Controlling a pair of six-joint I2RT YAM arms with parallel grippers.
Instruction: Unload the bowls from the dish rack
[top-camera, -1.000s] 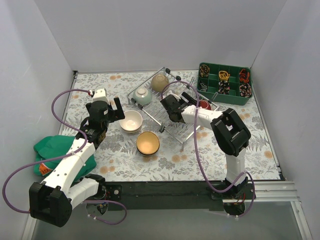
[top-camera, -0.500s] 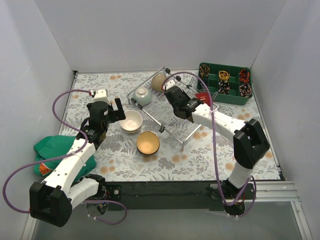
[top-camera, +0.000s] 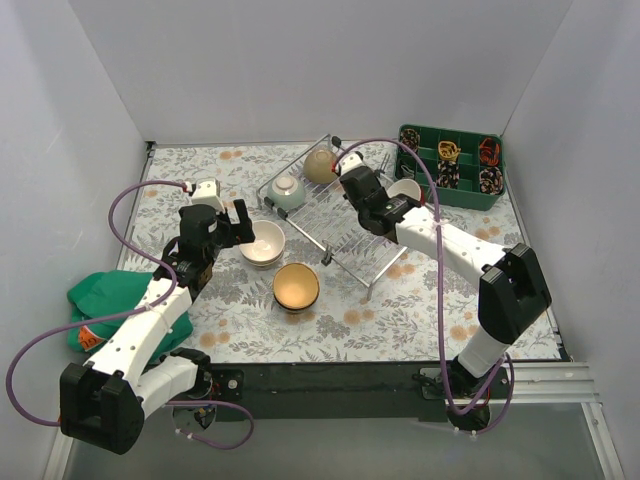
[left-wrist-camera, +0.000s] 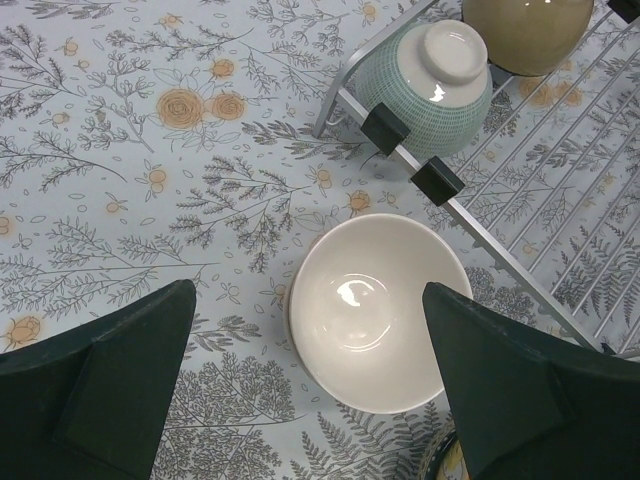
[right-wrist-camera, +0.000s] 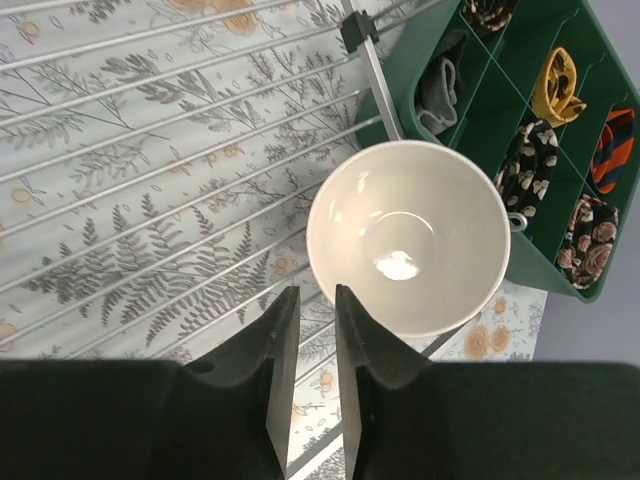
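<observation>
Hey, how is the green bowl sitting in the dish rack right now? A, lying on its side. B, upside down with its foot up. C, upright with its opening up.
B: the left wrist view shows the green bowl in a corner of the dish rack with its foot ring facing up.

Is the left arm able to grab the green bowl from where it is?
Probably yes. The green bowl sits upside down at a corner of the dish rack, just beyond the open left gripper. A white bowl and a yellow-orange bowl lie on the table below.
</observation>
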